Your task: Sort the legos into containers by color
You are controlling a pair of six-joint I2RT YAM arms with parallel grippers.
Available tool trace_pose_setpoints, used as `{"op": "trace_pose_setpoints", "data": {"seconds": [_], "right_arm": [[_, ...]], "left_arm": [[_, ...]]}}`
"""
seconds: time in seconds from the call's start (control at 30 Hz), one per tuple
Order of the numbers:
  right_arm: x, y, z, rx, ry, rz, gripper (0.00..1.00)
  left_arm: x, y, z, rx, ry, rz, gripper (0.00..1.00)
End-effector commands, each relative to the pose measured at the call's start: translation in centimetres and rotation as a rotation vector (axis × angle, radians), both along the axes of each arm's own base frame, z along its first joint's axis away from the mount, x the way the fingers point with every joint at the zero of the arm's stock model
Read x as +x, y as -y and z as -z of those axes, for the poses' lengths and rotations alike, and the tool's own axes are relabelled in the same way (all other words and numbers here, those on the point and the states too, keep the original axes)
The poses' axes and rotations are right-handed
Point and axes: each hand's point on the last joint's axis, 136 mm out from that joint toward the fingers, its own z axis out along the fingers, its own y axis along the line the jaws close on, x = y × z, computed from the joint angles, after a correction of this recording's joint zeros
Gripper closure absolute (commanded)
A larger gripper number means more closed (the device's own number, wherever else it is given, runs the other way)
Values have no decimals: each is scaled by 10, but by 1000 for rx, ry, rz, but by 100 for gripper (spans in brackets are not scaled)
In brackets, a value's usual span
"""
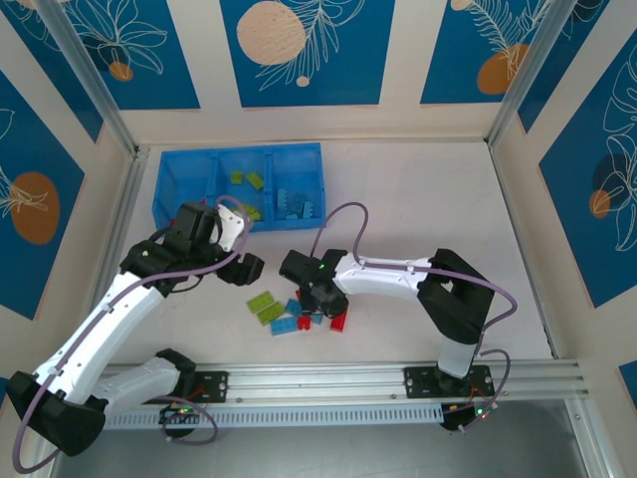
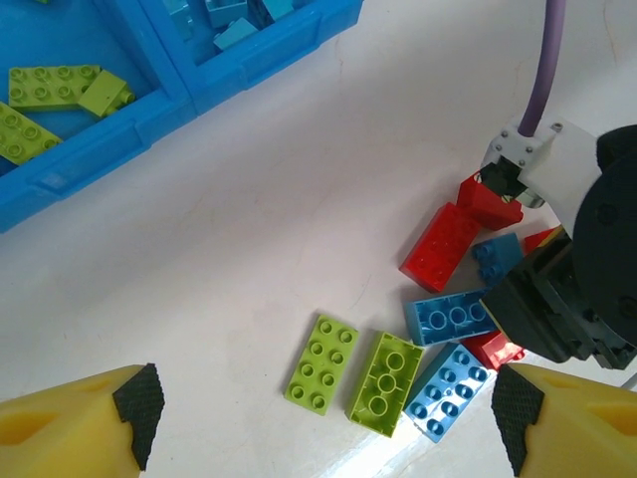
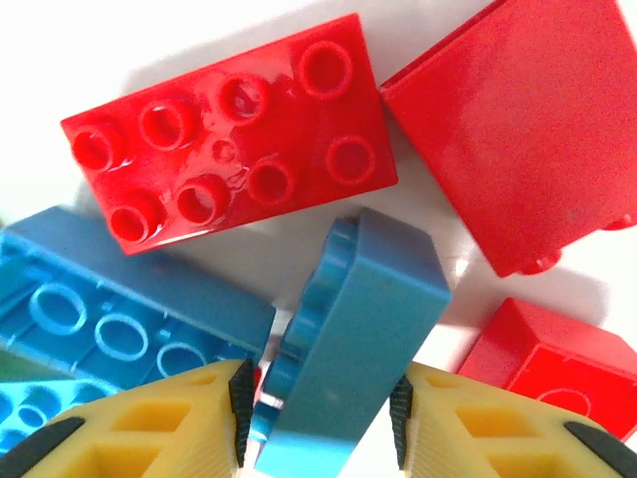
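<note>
Overhead, the tray [image 1: 159, 199] sat at the far left of the table [image 1: 428, 199]. Its middle compartment held green bricks [image 1: 249, 180], and its right compartment held blue bricks [image 1: 299, 202].

Left gripper [image 1: 242, 242] hung just in front of the tray. Its jaws were spread wide with nothing between them. In its wrist view the pads [image 2: 134, 398] stood far apart over the table.

Right of it, the pile [image 1: 299, 314] lay loose on the table near centre. A green pair [image 2: 322, 362] sat side by side at the pile's left edge, one studs up and the other hollow side up. Blue and red pieces were bunched just beyond them.

Right gripper [image 1: 320, 307] was down in the pile. Its jaws were part open around a blue brick [image 3: 348, 329] that stood on edge, with a pad beside each face. A red brick [image 3: 229, 149] lay studs up just past it. Two more red ones lay to the right, close by but not touching the on-edge piece as far as could be seen.
</note>
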Motion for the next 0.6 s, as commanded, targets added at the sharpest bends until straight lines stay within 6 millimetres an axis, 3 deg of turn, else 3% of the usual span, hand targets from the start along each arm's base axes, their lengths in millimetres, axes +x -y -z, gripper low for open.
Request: {"op": "trace_pose_setpoints", "data": {"seconds": [0.0,0.07,0.17,0.33,0.57], "right_arm": [[-1,8,11,-28,-28,32,55],[-2,10,13,-37,-37,35,48],[-2,12,16,-47,-39,33,48],[1,12,12,-38,-19,35,63],[10,3,-27,92,89,3,76]], "left_arm": [[1,-3,1,16,22,0,13],[0,-3,1,16,24,-1,13],[0,-4,3,18,20,-3,12],[-1,-4,1,14,28,-3,12],[-1,-7,0,14,44,-11,11]]}}
